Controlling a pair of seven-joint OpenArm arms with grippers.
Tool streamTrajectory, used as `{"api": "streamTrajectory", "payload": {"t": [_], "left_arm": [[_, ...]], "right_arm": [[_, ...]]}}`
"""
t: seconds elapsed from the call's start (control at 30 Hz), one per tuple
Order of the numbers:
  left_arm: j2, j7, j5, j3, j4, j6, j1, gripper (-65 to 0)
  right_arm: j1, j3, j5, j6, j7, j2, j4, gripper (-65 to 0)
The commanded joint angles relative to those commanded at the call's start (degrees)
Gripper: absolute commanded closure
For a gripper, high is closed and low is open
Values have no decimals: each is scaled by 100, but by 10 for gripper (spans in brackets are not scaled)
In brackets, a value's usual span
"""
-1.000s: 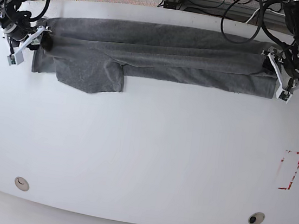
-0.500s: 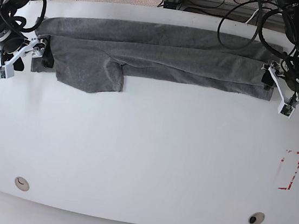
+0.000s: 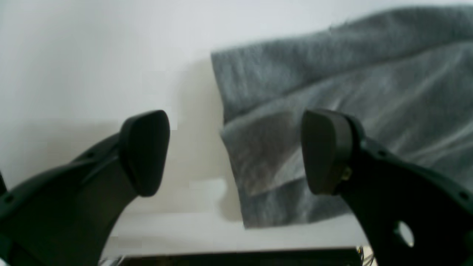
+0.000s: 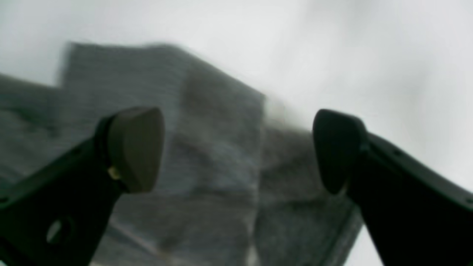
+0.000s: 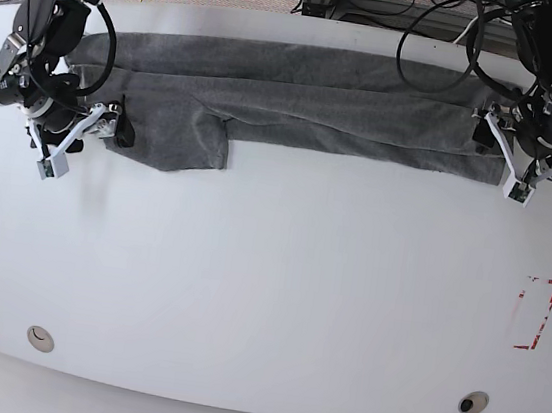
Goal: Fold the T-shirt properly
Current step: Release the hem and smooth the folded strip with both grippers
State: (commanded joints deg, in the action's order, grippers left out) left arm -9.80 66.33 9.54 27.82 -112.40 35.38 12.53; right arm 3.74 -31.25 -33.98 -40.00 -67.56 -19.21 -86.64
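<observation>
The grey T-shirt lies in a long folded band across the far side of the white table, one sleeve sticking out toward the front. My left gripper stands open at the band's right end. In the left wrist view, the left gripper straddles the layered shirt corner without pinching it. My right gripper is open at the left end beside the sleeve. The right wrist view shows the right gripper wide apart above blurred grey fabric.
A red-edged marking sits on the table at the right. Two round ports lie near the front edge. Cables and a metal frame crowd the area behind the far edge.
Both grippers have left the far fold of the shirt ends, and the fabric stays flat. The right gripper moved right and forward beside the sleeve. The left shifted slightly back in.
</observation>
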Motion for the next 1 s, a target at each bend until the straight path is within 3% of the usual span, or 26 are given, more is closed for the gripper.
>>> {"api": "streamTrajectory", "payload": {"t": [0.2,0.5,0.63,0.87,1.0], "left_arm": [[-53,-9,18,149,9,0,88,-524],[-62,-9,0,149,9,0,97,-524],[-62,-9,0,123,18,0,97,-524],[-53,-9,-9,114,18,0,88,-524],[-70,-9,-9,123,176,0,97,-524]], "right_arm": [[79,334,26,0,431,-88,545,-553],[62,519,18,0,448,88,615,-536],[88,563,18,0,466,105,651,-377],[185,791,18,0,527,105,615,0],[9,615,9,0,545,105,114,0]]}}
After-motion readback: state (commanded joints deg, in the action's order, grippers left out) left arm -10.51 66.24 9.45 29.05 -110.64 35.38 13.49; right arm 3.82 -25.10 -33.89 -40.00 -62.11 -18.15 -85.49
